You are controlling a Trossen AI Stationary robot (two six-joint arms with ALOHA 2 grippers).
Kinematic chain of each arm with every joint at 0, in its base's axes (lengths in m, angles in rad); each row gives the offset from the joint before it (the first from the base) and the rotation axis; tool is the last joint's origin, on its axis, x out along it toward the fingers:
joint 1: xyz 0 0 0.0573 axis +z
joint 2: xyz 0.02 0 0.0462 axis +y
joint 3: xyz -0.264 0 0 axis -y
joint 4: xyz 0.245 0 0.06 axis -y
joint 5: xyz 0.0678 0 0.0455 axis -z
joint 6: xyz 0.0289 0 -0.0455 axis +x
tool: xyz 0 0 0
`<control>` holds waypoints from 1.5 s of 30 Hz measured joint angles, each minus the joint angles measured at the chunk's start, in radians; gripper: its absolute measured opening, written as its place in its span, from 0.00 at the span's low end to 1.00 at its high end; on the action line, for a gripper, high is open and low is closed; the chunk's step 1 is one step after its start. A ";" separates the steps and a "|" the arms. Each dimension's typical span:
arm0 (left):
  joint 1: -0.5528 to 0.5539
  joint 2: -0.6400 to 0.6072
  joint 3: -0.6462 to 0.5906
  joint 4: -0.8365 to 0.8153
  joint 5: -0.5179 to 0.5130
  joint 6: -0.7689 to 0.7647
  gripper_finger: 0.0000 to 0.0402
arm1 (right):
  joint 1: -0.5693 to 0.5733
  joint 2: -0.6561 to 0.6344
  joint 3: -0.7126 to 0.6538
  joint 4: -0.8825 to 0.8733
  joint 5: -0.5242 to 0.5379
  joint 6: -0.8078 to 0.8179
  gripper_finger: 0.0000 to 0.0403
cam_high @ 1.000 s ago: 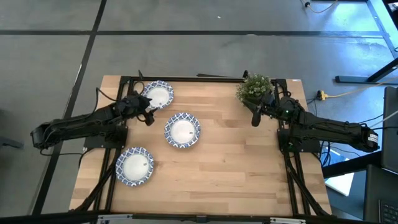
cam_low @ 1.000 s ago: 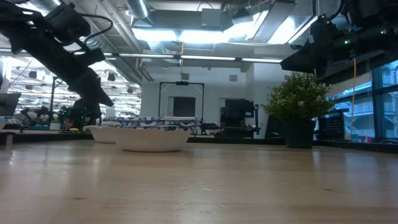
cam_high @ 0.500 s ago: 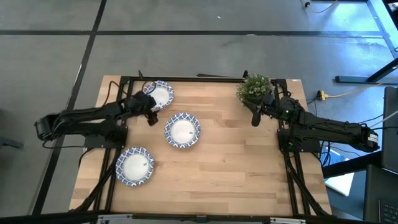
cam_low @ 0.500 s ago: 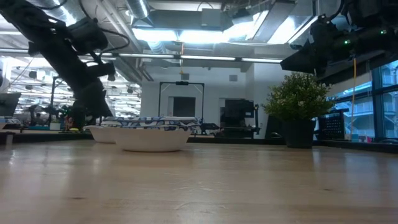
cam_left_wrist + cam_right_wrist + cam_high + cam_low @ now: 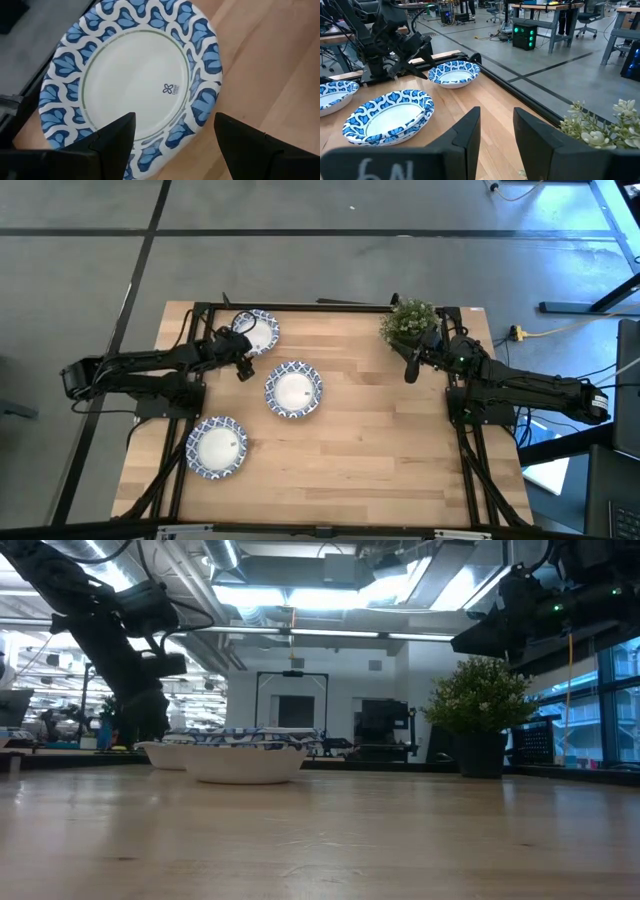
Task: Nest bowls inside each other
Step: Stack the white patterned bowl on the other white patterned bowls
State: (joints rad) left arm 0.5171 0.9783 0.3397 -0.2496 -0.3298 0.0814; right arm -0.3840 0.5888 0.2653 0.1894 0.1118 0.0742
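The left claw point(image 5: 240, 366) hangs spread wide and empty just above the near rim of the far bowl point(image 5: 132, 80) on the bench point(image 5: 380, 440), a light, stiff, probably slippery dish best pinched by its patterned rim, two more bowls lying nearer the front.

I'm seeing white bowls point(image 5: 293, 390) with blue-and-white leaf-patterned rims and a thin green ring, on a pale wood-grain surface point(image 5: 380, 440); green potted plant point(image 5: 407, 320), dark pot.
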 joint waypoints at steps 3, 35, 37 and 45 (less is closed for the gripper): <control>0.000 0.000 0.000 0.000 0.000 0.000 0.66 | 0.000 0.000 0.000 0.000 0.000 0.000 0.29; 0.024 0.105 0.001 0.060 -0.026 -0.001 0.62 | 0.000 0.000 0.000 0.000 0.000 -0.001 0.29; 0.030 0.108 0.001 0.063 -0.021 -0.001 0.59 | 0.000 0.000 0.000 0.000 0.000 -0.001 0.29; 0.041 0.107 0.001 0.065 0.018 -0.002 0.44 | 0.000 0.000 0.000 -0.001 0.000 -0.001 0.29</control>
State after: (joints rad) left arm 0.5583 1.0855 0.3405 -0.1848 -0.3122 0.0799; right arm -0.3840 0.5892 0.2653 0.1888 0.1118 0.0734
